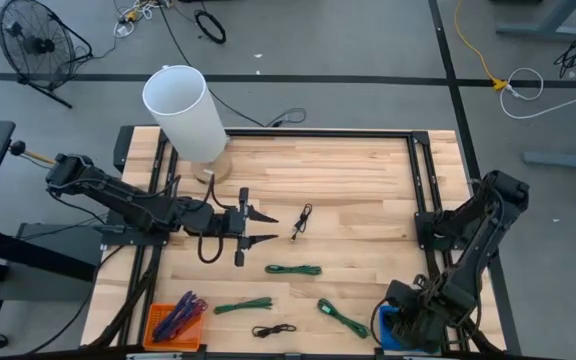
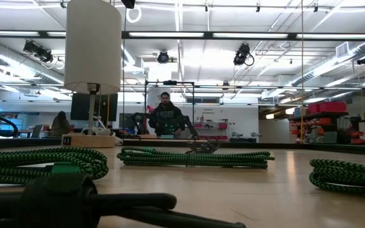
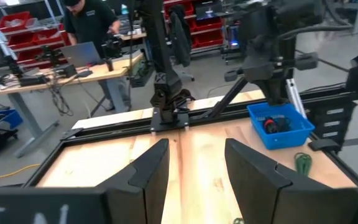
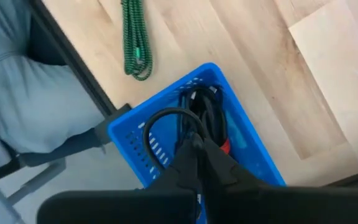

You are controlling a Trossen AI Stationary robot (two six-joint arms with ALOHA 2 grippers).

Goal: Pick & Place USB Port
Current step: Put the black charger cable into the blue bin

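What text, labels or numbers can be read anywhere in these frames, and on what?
None can be read.
Small dark tag at the lamp base, low view: light marks, too small to read.
Pale marks on the left gripper body, left wrist view: too blurred to read.
Blue bin, orange bin, cables: no lettering visible.

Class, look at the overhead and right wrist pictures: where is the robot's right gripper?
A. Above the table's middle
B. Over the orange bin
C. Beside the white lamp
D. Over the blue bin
D: the right gripper hangs directly over the blue bin, which holds dark cables, at the table's near right corner.
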